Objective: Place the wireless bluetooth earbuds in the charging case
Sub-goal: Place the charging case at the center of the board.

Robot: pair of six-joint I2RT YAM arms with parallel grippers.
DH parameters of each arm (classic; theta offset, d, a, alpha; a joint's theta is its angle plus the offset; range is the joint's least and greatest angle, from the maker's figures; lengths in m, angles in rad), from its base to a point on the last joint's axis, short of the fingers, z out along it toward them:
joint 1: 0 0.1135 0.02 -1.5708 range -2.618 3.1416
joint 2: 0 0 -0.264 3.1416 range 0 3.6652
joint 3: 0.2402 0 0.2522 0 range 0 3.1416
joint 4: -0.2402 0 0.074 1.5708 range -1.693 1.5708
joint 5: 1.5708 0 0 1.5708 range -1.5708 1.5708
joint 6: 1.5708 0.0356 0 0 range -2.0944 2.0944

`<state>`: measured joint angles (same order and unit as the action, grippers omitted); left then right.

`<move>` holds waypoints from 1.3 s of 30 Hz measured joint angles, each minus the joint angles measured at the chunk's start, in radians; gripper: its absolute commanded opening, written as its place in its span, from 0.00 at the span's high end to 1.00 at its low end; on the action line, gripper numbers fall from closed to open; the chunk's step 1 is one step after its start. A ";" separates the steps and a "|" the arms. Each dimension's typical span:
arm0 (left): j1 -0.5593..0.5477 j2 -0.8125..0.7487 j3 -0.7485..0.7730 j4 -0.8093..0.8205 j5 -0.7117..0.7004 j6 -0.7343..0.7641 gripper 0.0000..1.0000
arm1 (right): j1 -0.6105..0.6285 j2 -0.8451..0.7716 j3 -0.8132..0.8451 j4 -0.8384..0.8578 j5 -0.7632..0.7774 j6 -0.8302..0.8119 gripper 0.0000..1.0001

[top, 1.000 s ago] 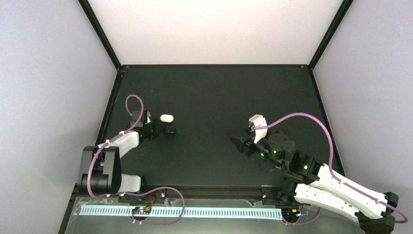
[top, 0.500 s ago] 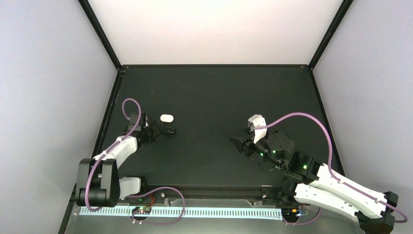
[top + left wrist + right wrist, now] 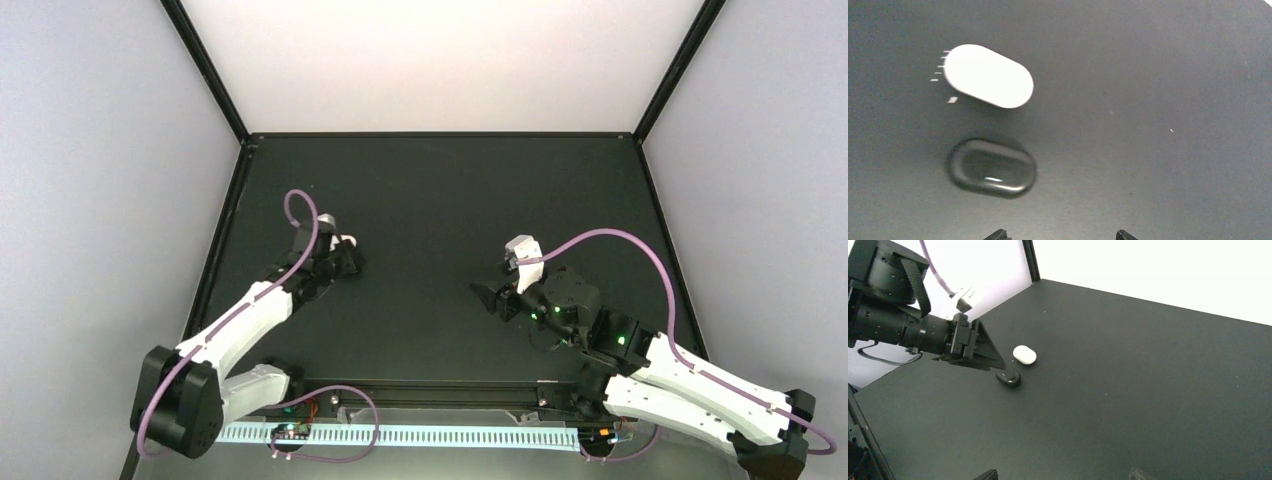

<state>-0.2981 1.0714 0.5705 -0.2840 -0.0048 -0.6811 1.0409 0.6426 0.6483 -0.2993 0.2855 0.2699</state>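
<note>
The left gripper (image 3: pixel 1059 235), spread and empty, is being advanced over the black case (image 3: pixel 992 167), likely for grasping; the right gripper (image 3: pixel 1063 474) is being held spread.

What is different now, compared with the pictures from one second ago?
The left gripper moved forward and a little to the right, closer to the white case and the black case. Its jaws are open and it took hold of nothing. The right gripper and the white case stayed about where they were.
</note>
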 measured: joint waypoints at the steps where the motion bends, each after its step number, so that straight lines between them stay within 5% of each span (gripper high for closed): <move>1: -0.023 0.016 0.014 0.002 -0.005 0.000 0.45 | 0.000 0.001 0.000 0.000 0.000 0.000 0.32; 15: -0.148 0.381 0.146 0.034 -0.030 0.000 0.48 | 0.000 -0.011 0.007 -0.007 0.000 0.000 0.32; 33: -0.134 0.441 0.182 0.028 -0.148 0.000 0.47 | 0.000 -0.011 0.008 -0.009 0.000 0.000 0.32; 37: -0.148 0.384 0.175 0.029 -0.144 0.019 0.34 | 0.000 -0.011 0.008 -0.011 0.000 0.000 0.32; 38: -0.158 0.348 0.171 0.029 -0.140 0.029 0.13 | 0.000 -0.011 0.008 -0.013 0.000 0.000 0.29; 39: -0.169 0.307 0.169 0.027 -0.135 0.043 0.03 | 0.000 -0.011 0.008 -0.014 0.000 0.000 0.26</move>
<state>-0.4675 1.3788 0.7399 -0.2569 -0.1402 -0.6384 1.0409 0.6315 0.6559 -0.3130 0.2855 0.2699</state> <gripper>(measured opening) 0.631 0.681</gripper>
